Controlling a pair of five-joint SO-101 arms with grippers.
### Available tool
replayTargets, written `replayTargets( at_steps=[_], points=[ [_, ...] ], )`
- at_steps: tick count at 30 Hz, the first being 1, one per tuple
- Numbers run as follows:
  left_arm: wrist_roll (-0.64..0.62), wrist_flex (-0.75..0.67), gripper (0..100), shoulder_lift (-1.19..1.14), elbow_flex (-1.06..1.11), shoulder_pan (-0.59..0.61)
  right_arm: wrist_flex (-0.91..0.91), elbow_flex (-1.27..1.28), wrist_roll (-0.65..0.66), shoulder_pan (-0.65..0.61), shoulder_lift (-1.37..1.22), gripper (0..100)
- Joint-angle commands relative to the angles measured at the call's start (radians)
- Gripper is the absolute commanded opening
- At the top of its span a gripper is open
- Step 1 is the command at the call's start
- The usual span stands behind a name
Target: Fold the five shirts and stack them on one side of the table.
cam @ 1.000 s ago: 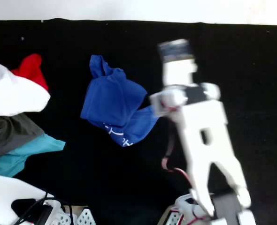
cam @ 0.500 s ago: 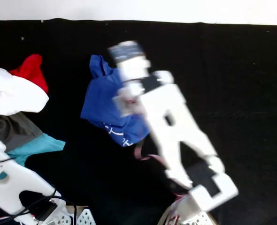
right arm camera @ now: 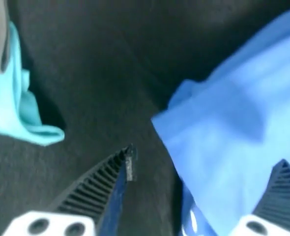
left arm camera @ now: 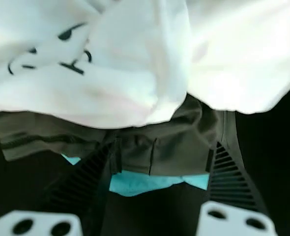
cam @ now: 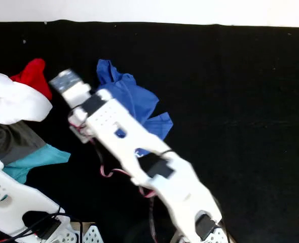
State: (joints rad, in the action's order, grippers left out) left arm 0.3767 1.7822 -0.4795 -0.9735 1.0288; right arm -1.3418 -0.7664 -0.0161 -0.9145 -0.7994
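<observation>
my right end effector gapes at the blue shirt's edge by black bench, my left end effector over grey shirt.

The right arm is white moulded plastic dotted with small holes, with black servo blocks and pink-red cables. The left arm matches, trailing black wires. The left end effector and right end effector have black ribbed fingers on white, screw-holed bases.

The right arm stretches out long, slanting toward the far left, its jaws wide apart. The left arm sits low in the near left corner, jaws apart too
</observation>
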Motion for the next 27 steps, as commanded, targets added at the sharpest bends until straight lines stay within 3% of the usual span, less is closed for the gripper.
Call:
replayTargets(
  at_steps=[1,5,9,12,17,22,27],
  points=[
    [-0.008,0.002,28,0.084,0.018,0.012,-0.010,-0.171,-0.006,0.016,-0.113,39.6],
    [-0.008,0.002,28,0.093,0.018,0.012,-0.070,-0.305,-0.006,0.070,-0.223,34.0],
    [-0.008,0.002,28,0.087,0.018,0.007,-0.133,-0.447,-0.003,0.148,-0.254,0.3],
    [-0.008,0.002,28,0.087,0.018,0.001,-0.177,-0.544,0.040,0.217,-0.252,4.5],
    [-0.008,0.002,28,0.087,0.018,-0.042,-0.266,-0.776,0.052,0.328,-0.251,0.6],
    [-0.009,0.002,28,0.087,0.019,-0.107,-0.409,-0.964,0.193,0.403,-0.251,0.9],
    [-0.009,0.003,28,0.088,0.019,-0.150,-0.421,-0.975,0.235,0.435,-0.242,1.3]
  ],
)
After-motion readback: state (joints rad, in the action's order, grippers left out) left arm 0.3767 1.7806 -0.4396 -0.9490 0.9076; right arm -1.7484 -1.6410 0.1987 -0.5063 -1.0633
